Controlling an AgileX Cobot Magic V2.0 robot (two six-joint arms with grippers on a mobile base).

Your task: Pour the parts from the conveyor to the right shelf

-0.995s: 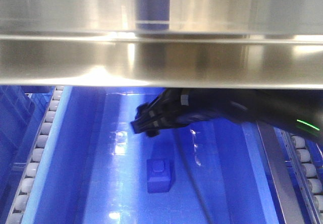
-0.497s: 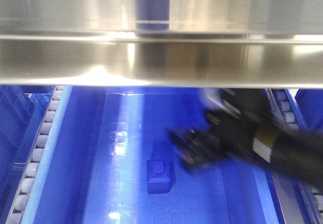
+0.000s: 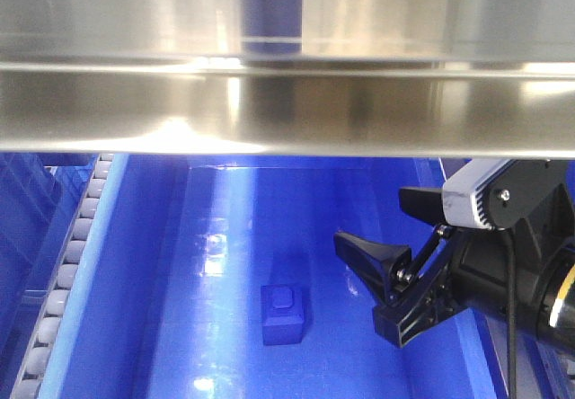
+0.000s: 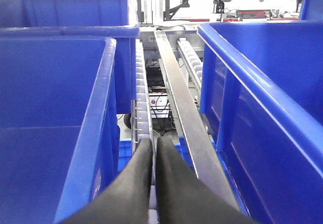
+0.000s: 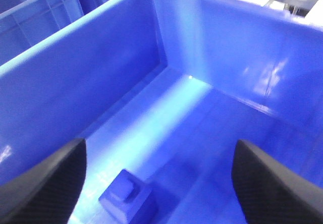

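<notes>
Blue block (image 3: 284, 314) sits stud-up on the floor of a large blue bin (image 3: 144, 273), roughly midway between the bin's side walls and touching neither. Bare bin floor lies all around it. In the right wrist view the same block (image 5: 125, 198) shows near the bottom edge, between the two dark fingers (image 5: 48, 183), with the bin's far corner and tall walls well beyond it.

The right gripper (image 3: 382, 296) hangs inside the bin to the right of the block, apart from it, its jaws spread wide and holding nothing. Its black body fills the lower right corner of the front view, close to the bin's right wall.

A shiny steel shelf beam (image 3: 287, 102) crosses overhead, above the bin's opening. A rail of white rollers (image 3: 67, 273) runs along the bin's left side.

The left gripper (image 4: 153, 156) has its fingers pressed together, empty, above a roller rail (image 4: 143, 103) in the narrow gap between two other blue bins (image 4: 60, 133).
</notes>
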